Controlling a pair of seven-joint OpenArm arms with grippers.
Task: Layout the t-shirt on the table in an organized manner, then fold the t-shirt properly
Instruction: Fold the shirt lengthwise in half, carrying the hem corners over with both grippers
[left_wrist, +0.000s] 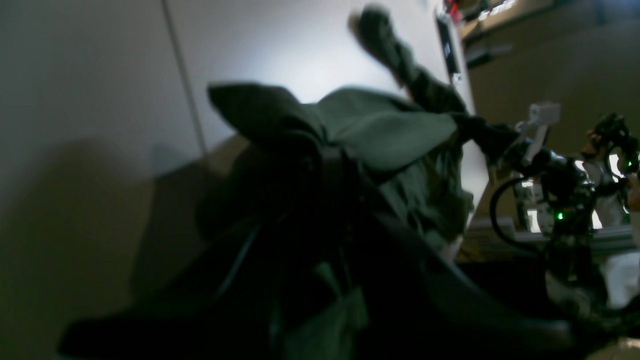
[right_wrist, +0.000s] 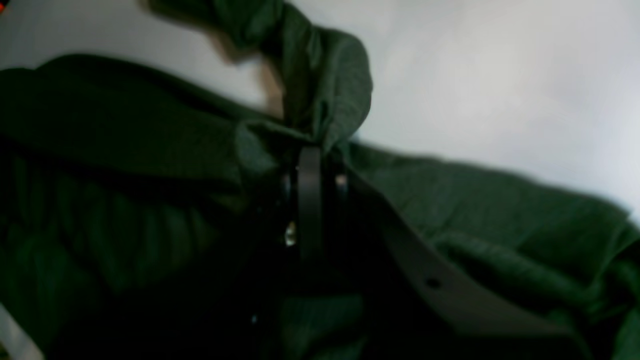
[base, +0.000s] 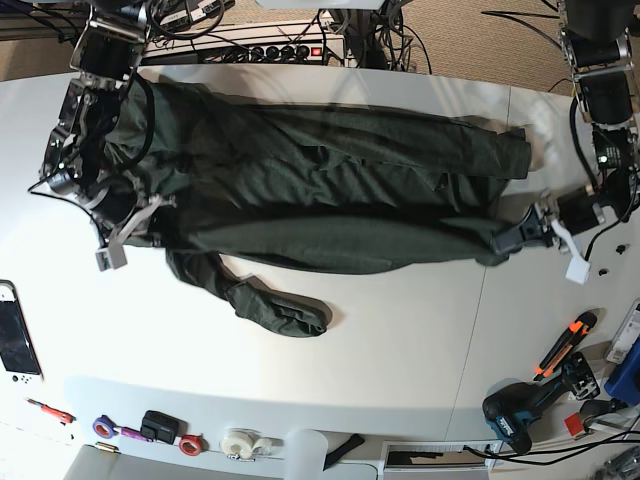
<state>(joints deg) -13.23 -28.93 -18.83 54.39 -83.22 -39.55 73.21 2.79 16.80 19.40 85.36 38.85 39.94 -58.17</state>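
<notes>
The dark olive t-shirt (base: 320, 190) is pulled out in a long wrinkled band across the far half of the white table (base: 380, 350), held between both arms. One sleeve (base: 275, 308) trails toward the front. My right gripper (base: 152, 212), at the left of the base view, is shut on the t-shirt's left end. My left gripper (base: 505, 240), at the right, is shut on the other end. In the left wrist view the gripper (left_wrist: 330, 160) pinches bunched t-shirt fabric (left_wrist: 390, 130). The right wrist view shows its gripper (right_wrist: 310, 165) shut on a fold of the t-shirt (right_wrist: 150, 135).
Along the table's front edge lie a white handheld device (base: 15, 338), tape rolls (base: 240, 443), a dark drill (base: 520, 410) and an orange-handled tool (base: 565, 345). A power strip (base: 260, 45) and cables sit behind the table. A thin seam (base: 480, 330) crosses the tabletop at the right.
</notes>
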